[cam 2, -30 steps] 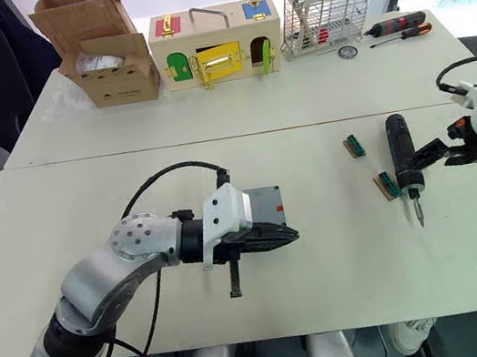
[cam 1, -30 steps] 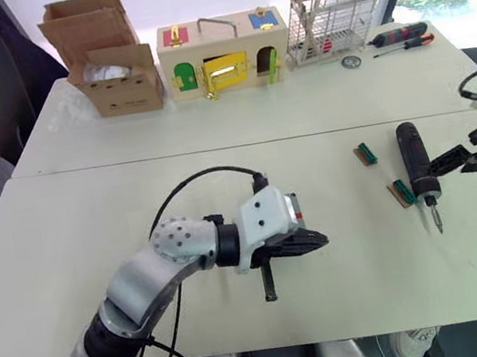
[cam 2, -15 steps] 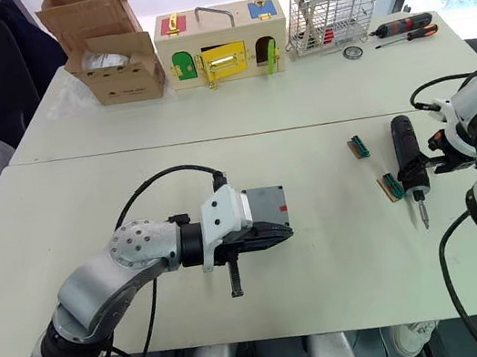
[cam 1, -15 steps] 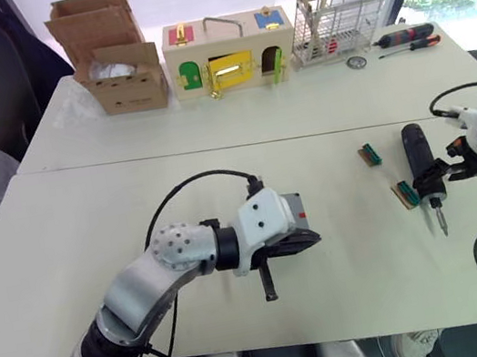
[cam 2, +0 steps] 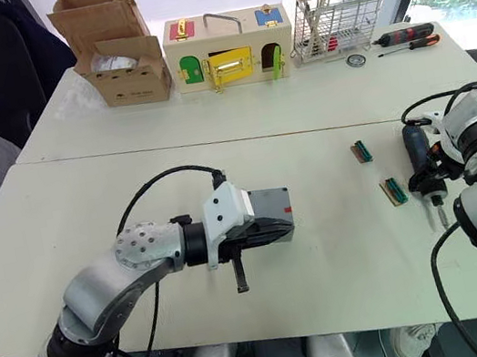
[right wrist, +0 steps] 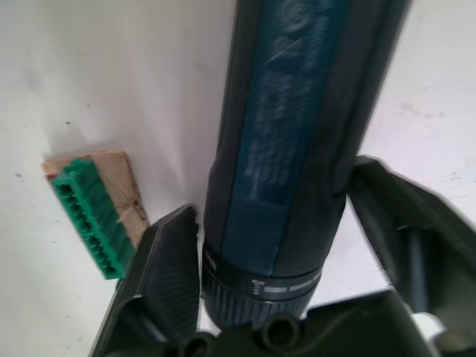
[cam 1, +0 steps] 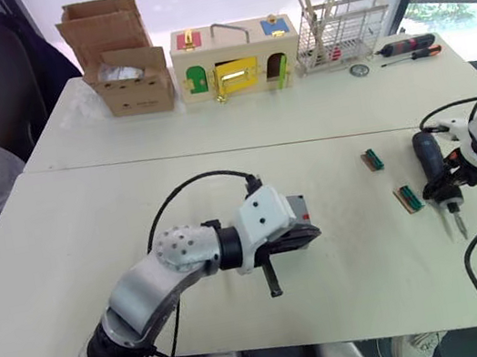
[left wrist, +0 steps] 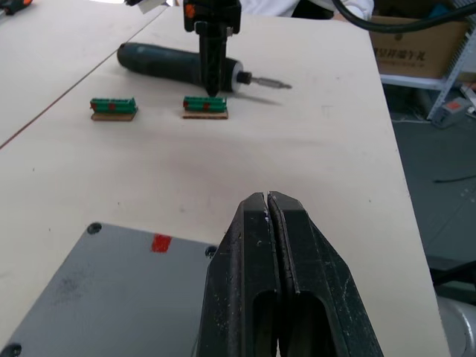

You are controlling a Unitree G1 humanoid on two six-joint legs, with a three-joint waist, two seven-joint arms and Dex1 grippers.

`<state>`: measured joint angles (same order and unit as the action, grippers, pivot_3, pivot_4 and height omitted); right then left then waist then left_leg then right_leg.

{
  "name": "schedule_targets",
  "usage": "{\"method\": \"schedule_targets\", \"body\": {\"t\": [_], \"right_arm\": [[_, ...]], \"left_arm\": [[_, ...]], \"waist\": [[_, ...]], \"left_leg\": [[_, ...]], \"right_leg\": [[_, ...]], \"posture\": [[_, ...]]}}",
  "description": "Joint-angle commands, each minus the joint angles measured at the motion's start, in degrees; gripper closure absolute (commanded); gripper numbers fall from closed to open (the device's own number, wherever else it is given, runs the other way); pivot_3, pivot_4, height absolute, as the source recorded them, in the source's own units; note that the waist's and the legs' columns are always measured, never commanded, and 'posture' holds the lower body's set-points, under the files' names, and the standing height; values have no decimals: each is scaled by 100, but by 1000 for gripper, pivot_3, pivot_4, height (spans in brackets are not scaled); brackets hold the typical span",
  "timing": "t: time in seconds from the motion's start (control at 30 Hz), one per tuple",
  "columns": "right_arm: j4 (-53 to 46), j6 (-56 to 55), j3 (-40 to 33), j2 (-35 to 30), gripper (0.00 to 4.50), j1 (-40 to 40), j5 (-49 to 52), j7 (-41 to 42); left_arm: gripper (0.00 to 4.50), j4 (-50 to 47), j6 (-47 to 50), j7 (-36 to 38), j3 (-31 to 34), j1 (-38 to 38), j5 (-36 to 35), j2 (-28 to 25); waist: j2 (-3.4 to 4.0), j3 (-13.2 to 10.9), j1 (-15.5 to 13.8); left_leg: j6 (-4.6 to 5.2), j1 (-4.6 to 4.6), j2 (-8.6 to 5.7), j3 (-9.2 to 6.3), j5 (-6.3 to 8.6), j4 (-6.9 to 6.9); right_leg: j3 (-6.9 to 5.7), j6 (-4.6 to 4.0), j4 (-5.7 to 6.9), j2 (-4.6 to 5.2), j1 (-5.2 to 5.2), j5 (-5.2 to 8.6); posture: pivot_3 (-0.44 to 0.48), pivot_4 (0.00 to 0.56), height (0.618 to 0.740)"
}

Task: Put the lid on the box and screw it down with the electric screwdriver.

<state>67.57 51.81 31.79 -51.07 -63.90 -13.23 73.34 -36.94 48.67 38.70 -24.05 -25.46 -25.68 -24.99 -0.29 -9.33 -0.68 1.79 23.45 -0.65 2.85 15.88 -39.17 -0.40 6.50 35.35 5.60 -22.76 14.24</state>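
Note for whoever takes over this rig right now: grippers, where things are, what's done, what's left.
Left gripper: shut, empty, right beside the box.
Right gripper: at the electric screwdriver, which lies on the table; grip not confirmed.
Box: near the front middle of the table, its grey top face showing corner screw holes. I cannot tell whether that is the lid already seated.
Done: nothing certain.
Left: check the lid, grip and lift the screwdriver, then drive the screws.
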Motion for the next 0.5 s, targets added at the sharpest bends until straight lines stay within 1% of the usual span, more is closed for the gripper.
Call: {"method": "schedule_targets", "body": {"t": [0.03, 0.07, 0.3, 0.37, 0.43, 0.47, 0.5], "right_arm": [[225, -165, -31, 106, 2433, 311, -191, 126], [222, -237, -92, 114, 2598, 323, -221, 42], [231, -386, -420, 106, 2598, 258, -346, -163], [95, -615, -458, -83, 2598, 82, -388, 126], [-96, -830, -572, -307, 2598, -204, -369, 388], [-186, -837, -729, -400, 2598, -438, -306, 327], [-281, -808, -869, -483, 2598, -643, -242, 295]], "left_arm": [[4500, -207, 16, -18, 37, -40, -42, -25], [4500, -186, 9, -13, 48, -46, -37, -38], [4500, 13, -119, 147, 60, -169, -1, -106], [4500, 142, -203, 292, 52, -280, 22, -155], [4500, 289, -298, 452, 58, -398, 37, -218], [4500, 379, -349, 536, 97, -442, 29, -257], [4500, 468, -400, 611, 146, -469, 17, -288]], "waist": [[-14, 8, 1], [-18, 11, 1], [-37, 23, 16], [-37, 22, 21], [-20, 13, 30], [-5, 5, 36], [39, -19, 51]], "left_leg": [[-4, 0, 0, -2, 0, 1], [-7, -1, 2, -3, 1, 2], [-11, -6, 3, -5, 4, 2], [-14, -6, 3, -4, 6, 2], [-15, -3, -2, -1, 7, 3], [-15, 0, -5, 2, 7, 4], [-15, 4, -8, 5, 6, 5]], "right_leg": [[-1, 0, 0, 0, 0, 0], [-2, -1, 0, 0, 1, 1], [2, -17, -7, 15, 7, 6], [1, -18, -10, 24, 7, 6], [1, -18, -10, 29, 2, 5], [1, -17, -10, 30, -1, 5], [1, -17, -9, 30, -8, 5]], "posture": [[0, 150, 731], [0, 150, 731], [0, 150, 731], [0, 150, 731], [0, 150, 731], [0, 150, 731], [0, 150, 731]]}}
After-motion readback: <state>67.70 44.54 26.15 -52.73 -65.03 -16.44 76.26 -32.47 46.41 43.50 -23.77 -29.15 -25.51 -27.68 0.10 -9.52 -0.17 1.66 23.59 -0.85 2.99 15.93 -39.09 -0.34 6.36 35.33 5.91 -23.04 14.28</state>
